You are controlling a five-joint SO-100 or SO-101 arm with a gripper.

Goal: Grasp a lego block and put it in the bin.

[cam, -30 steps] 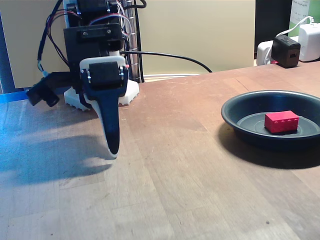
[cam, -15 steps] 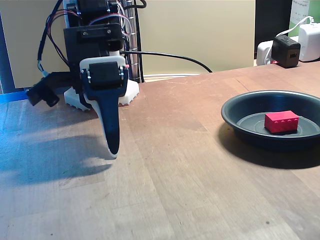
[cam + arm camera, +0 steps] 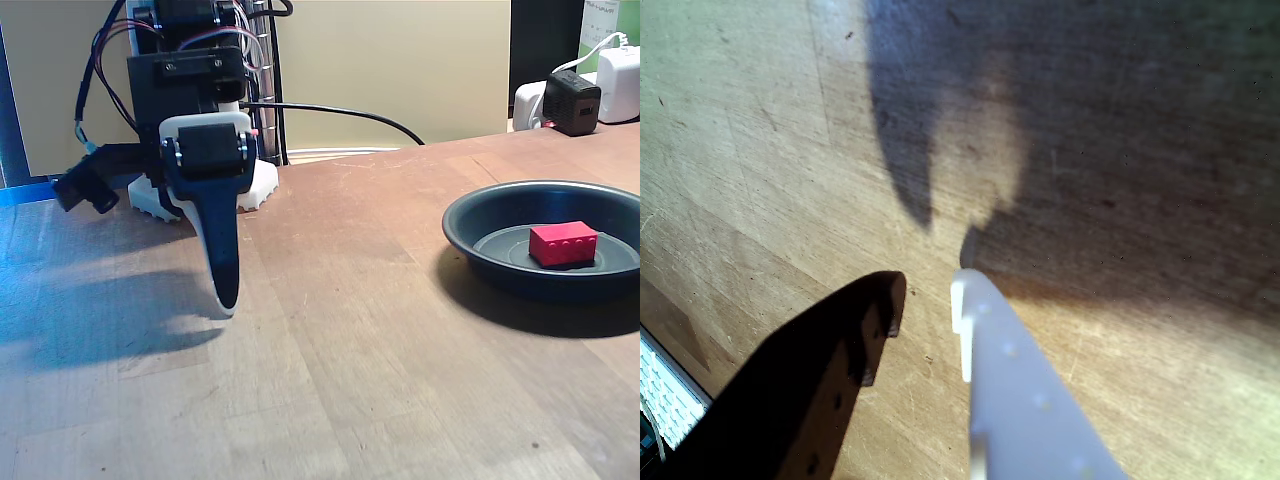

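Lego block lying flat inside the bin, which is sitting near the counter's right edge in the fixed view. End effector hanging tip-down toward the counter's back left, well apart from the bin; in the wrist view jaws standing slightly parted, gripping nothing

A dark finger and a white one, the fingers slightly parted, hang over the shadowed wooden table.
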